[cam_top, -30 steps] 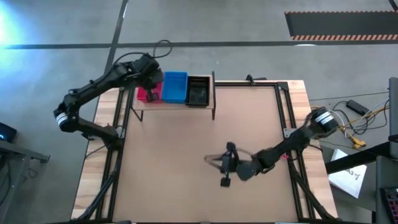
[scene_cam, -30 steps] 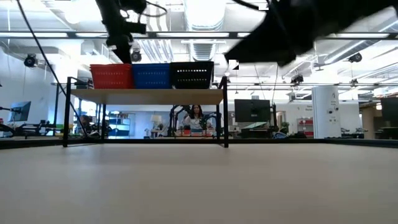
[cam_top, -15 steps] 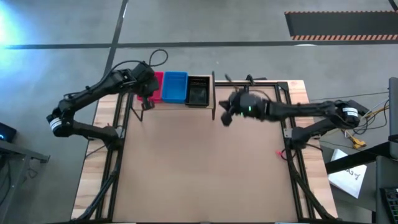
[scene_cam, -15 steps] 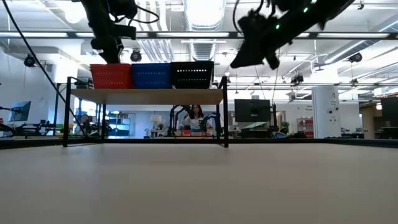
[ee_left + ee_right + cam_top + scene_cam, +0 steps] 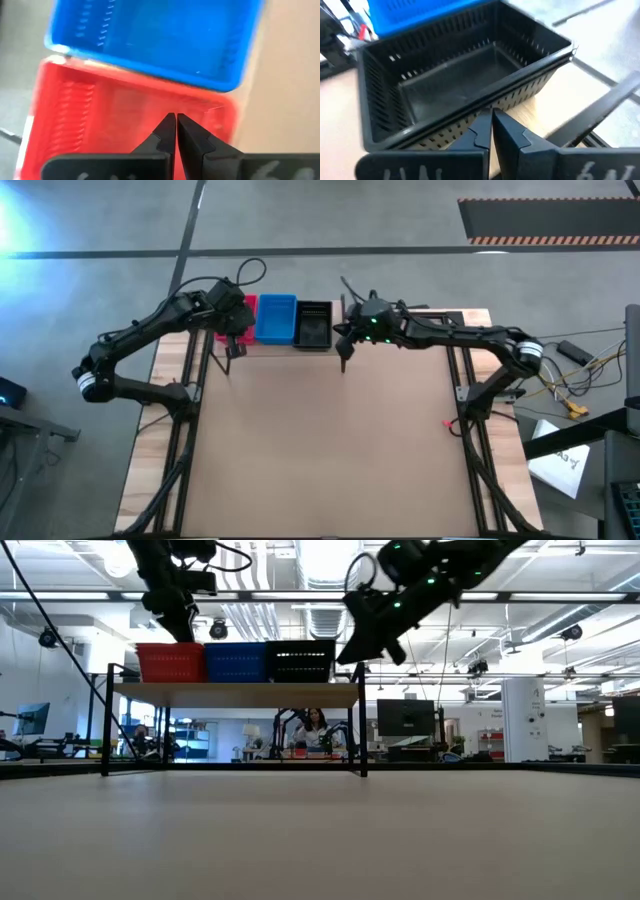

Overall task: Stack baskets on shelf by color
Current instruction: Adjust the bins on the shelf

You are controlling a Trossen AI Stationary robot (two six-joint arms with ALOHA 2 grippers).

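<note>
On the shelf (image 5: 240, 693) at the table's far left, a red basket (image 5: 168, 662), a blue basket (image 5: 235, 662) and a black basket (image 5: 298, 660) stand side by side on their bottoms. The black one shows doubled rims (image 5: 555, 57). My left gripper (image 5: 176, 116) is shut and hangs over the red basket (image 5: 100, 115), just above its rim (image 5: 180, 637). My right gripper (image 5: 491, 115) is shut and sits at the black basket's right end (image 5: 338, 335), near the shelf's right post (image 5: 361, 720). My left gripper points steeply down over the red basket's inside; whether its tips touch the basket, I cannot tell. My right gripper meets the black basket's right end wall (image 5: 512, 105) with its shut fingertips, just below the rim. It comes from the table's right, slanting slightly down. The basket stays upright on the shelf.
A wide brown mat (image 5: 330, 440) covers the tabletop in front of the shelf. Black frame rails (image 5: 455, 380) run along the mat's sides. Beyond the table, a person (image 5: 315, 730) sits among desks and screens.
My right gripper has swung fast from the middle of the mat toward the far edge, rising to the black basket's right end. The three baskets have slid a little toward the table's left along the shelf, which stays put. My left gripper has drawn slightly nearer and lower.
</note>
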